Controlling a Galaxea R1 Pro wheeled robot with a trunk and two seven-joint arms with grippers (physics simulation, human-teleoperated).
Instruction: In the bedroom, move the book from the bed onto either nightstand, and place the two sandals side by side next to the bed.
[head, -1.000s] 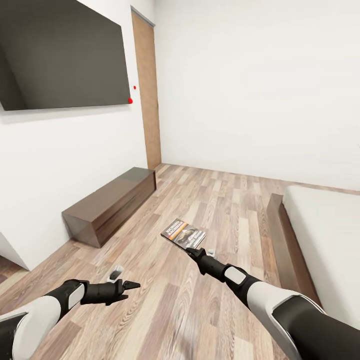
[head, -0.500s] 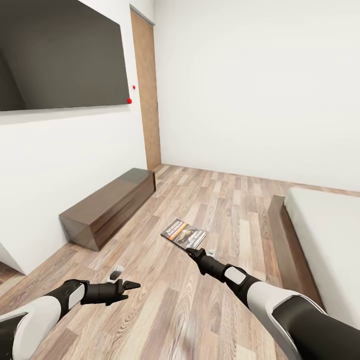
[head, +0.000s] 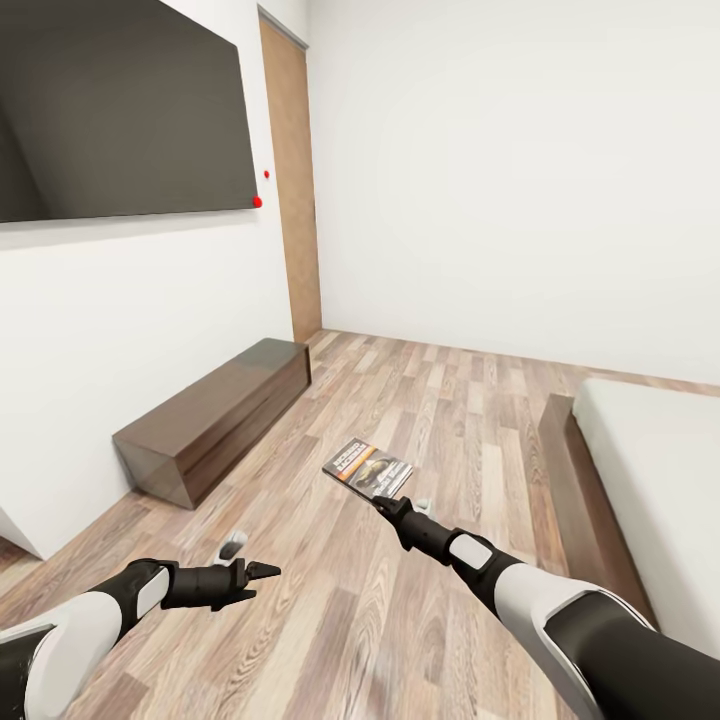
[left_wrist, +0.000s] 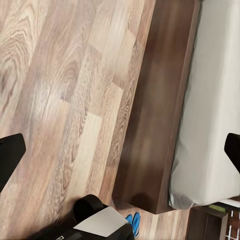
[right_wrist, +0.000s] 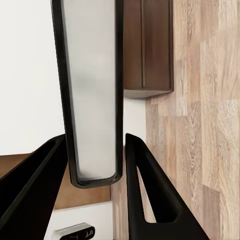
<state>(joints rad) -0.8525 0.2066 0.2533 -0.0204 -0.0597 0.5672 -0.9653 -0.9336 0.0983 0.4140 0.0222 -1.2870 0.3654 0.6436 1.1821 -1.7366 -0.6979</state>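
The book, dark-covered with an orange band, hangs flat over the floor in the head view, and my right gripper is shut on its near edge. The right wrist view has the book edge-on, pale pages between dark covers, clamped by both black fingers. My left gripper hovers low over the floor, open and holding nothing. The bed with its off-white mattress and dark frame lies at the right. A bright blue sandal peeks out past the robot's body, near the bed frame's corner.
A long low wooden bench stands against the left wall under a large dark screen. A wooden door is in the far corner. Wood plank floor runs between bench and bed. A dark brown cabinet edge shows beyond the mattress corner.
The whole head picture has shifted slightly: bench and screen drift left and the bed edges right, so the camera moved. Both arms and the held book keep their pose.
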